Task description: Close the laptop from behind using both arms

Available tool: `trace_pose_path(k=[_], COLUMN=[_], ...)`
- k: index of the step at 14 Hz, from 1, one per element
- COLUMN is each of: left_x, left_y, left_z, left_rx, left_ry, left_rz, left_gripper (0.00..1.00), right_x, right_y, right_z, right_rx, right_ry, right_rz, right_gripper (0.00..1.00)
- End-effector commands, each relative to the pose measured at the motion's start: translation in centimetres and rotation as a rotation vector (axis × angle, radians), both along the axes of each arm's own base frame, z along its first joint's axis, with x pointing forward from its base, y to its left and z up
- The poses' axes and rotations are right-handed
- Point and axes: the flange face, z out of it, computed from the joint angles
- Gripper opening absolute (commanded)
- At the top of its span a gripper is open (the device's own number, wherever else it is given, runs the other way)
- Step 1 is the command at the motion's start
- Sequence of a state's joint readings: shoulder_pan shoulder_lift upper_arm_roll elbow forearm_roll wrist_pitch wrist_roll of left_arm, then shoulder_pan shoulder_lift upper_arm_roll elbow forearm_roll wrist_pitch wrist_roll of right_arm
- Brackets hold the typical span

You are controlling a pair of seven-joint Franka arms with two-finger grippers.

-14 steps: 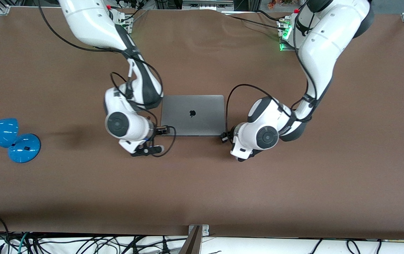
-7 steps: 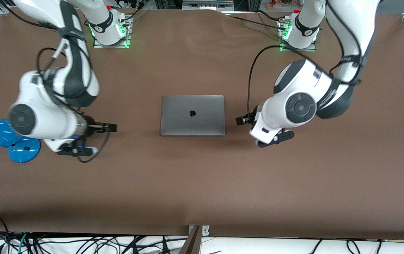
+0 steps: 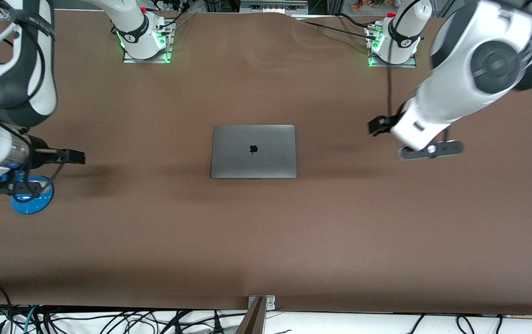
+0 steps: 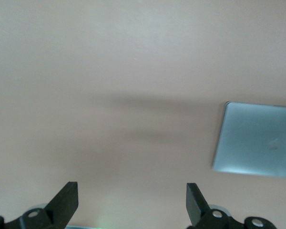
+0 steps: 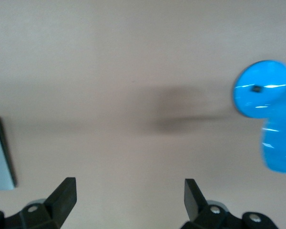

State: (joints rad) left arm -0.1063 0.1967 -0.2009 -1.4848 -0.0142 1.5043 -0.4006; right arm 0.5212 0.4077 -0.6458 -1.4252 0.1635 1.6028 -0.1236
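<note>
Front view shows you the slim grey metal laptop [image 3: 253, 151] shut, probably stiff and slippery, best pressed lid-top; left gripper [image 4: 131, 202] and right gripper [image 5: 130, 200] gape empty.

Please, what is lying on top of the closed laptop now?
Nothing lies on the laptop: its grey lid with the dark logo is bare. Both open grippers, left and right, are over the table beside it. The keyboard is covered by the shut lid.

No readable text; dark apple logo [image 3: 253, 149] on laptop [image 3: 253, 160] lid.
</note>
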Motion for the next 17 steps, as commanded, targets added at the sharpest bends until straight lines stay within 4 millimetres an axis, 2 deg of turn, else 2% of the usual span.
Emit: trace_pose_path(k=[1, 2, 4, 6, 8, 9, 12, 13, 15, 17], left_x=[-3.9, -4.6, -4.9, -4.7, -4.0, -3.6, -3.3, -3.6, -4.7, -5.2], left_y=[6.1, 8.5, 13.9, 16.2, 17.1, 17.7, 18.2, 18.0, 16.6, 14.4], left_z=[2.8, 3.5, 4.9, 5.9, 7.1, 7.2, 6.3, 6.9, 6.7, 6.7], left_rx=[0.006, 0.002, -0.002, -0.002, 0.004, 0.006, 0.02, 0.027, 0.023, 0.025], left_ry=[-0.028, -0.035, -0.031, -0.049, -0.076, -0.081, -0.065, -0.078, -0.078, -0.091], left_rz=[-0.087, -0.088, -0.046, -0.063, -0.048, -0.042, -0.064, -0.081, -0.093, -0.117], left_gripper=[1.0, 1.0, 1.0, 1.0, 1.0, 1.0, 1.0, 1.0, 1.0, 1.0], right_x=[-2.4, -3.2, -4.8, -7.4, -10.5, -11.5, -11.7, -11.7, -10.9, -10.8], right_y=[-2.2, -3.2, -3.8, -3.9, -4.1, -4.0, -3.6, -3.9, -3.7, -3.7], right_z=[4.9, 6.0, 8.8, 10.1, 10.1, 10.6, 11.4, 11.2, 10.4, 10.4], right_rx=[0.04, 0.056, 0.063, 0.057, 0.042, 0.041, 0.038, 0.042, 0.045, 0.047], right_ry=[-0.05, -0.065, -0.098, -0.101, -0.093, -0.102, -0.113, -0.109, -0.102, -0.102], right_rz=[0.019, 0.016, 0.031, 0.047, -0.001, -0.033, -0.037, -0.043, -0.042, -0.043], right_gripper=[1.0, 1.0, 1.0, 1.0, 1.0, 1.0, 1.0, 1.0, 1.0, 1.0])
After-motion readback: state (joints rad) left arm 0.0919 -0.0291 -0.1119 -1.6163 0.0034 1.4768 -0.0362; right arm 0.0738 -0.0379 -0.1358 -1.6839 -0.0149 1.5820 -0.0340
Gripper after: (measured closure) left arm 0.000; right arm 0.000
